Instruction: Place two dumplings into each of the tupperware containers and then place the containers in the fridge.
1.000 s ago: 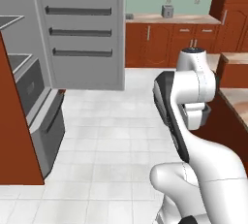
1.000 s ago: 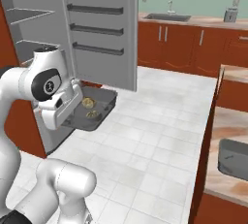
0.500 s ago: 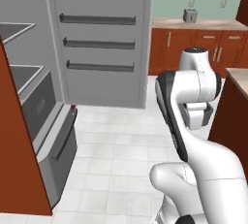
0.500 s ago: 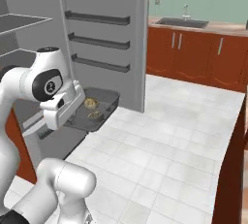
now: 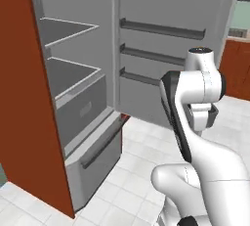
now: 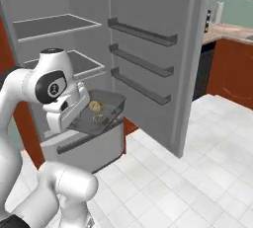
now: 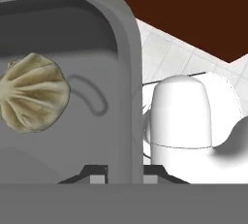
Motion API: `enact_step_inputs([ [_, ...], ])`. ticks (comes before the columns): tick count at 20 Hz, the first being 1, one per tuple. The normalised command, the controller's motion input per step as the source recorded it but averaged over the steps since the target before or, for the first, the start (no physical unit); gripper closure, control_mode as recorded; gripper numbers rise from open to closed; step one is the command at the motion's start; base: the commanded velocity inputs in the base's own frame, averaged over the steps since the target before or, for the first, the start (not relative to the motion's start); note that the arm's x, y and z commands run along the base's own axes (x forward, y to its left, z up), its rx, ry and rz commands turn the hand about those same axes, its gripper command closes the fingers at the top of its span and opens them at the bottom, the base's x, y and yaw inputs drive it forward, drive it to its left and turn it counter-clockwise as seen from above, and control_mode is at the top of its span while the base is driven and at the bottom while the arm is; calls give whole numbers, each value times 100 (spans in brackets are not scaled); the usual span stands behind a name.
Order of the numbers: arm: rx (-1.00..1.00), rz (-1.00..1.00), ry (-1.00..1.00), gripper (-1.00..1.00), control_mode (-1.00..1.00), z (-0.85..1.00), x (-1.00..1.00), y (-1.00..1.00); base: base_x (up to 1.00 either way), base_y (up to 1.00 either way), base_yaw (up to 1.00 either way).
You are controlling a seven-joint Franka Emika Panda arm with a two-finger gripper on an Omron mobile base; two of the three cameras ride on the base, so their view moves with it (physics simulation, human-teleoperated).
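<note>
My gripper (image 7: 125, 174) is shut on the side wall of a dark grey tupperware container (image 7: 127, 72), one finger inside the wall and one outside. In the hand view a tan pleated dumpling (image 7: 33, 99) lies on the container's floor. From the right base, the container (image 6: 111, 107) hangs level in front of my hand, with two dumplings (image 6: 95, 105) (image 6: 99, 118) in it. It floats just above the fridge's (image 6: 54, 24) pull-out drawer (image 6: 94, 143), in front of the shelves. The fridge (image 5: 73, 73) stands open at the left, its shelves (image 5: 68, 27) bare.
The open fridge door (image 5: 166, 39) with three rails stands straight ahead. A reddish-brown cabinet panel (image 5: 24, 98) flanks the fridge on the left. Wooden cabinets under a counter (image 6: 232, 69) stand at the right. White tiled floor (image 6: 197, 172) lies between.
Both base views have swung and closed in on the fridge, which now looms near. The container stays in my grip with its dumplings.
</note>
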Motion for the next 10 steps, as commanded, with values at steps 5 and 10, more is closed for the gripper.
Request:
enact_step_inputs([
  [5, 0, 0, 0, 100, 100, 0, 0, 0, 63, -49, 74],
  [10, 0, 0, 0, 100, 100, 0, 0, 0, 45, -65, 70],
])
